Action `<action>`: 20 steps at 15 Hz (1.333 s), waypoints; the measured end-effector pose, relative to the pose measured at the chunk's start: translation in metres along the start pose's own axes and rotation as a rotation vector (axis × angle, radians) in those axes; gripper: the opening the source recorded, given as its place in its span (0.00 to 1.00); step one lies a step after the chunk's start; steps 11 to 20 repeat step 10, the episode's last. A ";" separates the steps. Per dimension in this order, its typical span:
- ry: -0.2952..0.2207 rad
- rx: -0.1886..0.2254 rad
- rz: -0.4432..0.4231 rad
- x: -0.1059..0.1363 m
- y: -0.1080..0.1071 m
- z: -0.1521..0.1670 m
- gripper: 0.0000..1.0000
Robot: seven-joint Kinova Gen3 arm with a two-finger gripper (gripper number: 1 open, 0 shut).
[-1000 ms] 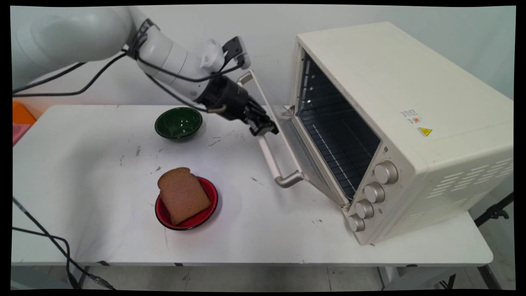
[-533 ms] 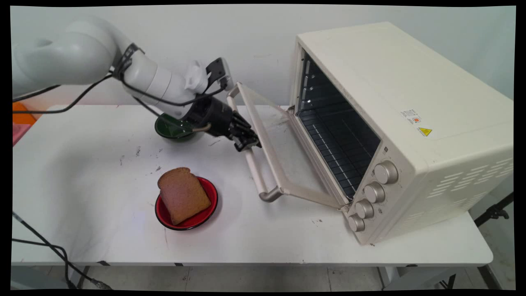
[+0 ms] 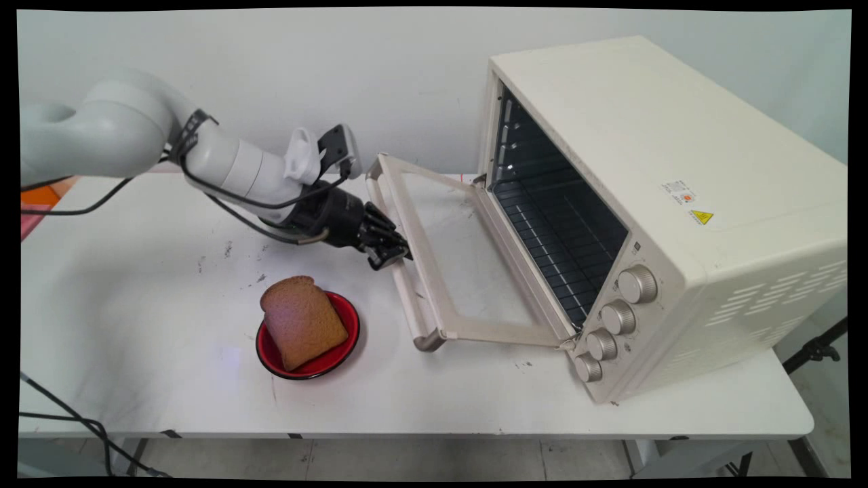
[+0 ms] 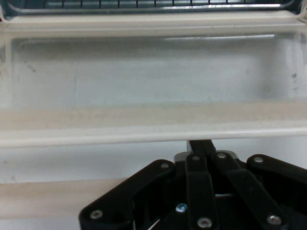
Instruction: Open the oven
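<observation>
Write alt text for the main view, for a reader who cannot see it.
A white robot arm's black gripper is at the handle of a cream toaster oven's door, which hangs open, partway down above a white table. In front sits a red plate holding a slice of brown bread.

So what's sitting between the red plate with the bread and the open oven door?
Nothing: in the main view, only bare white table separates the red plate from the oven door. The claw sits higher, at the door handle.
</observation>
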 end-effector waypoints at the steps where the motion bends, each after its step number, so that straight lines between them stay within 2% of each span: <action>1: 0.002 0.002 -0.003 -0.006 0.000 0.001 0.00; 9: 0.020 0.012 -0.020 -0.044 -0.003 0.018 0.00; 20: 0.023 0.014 -0.021 -0.046 -0.003 0.019 0.00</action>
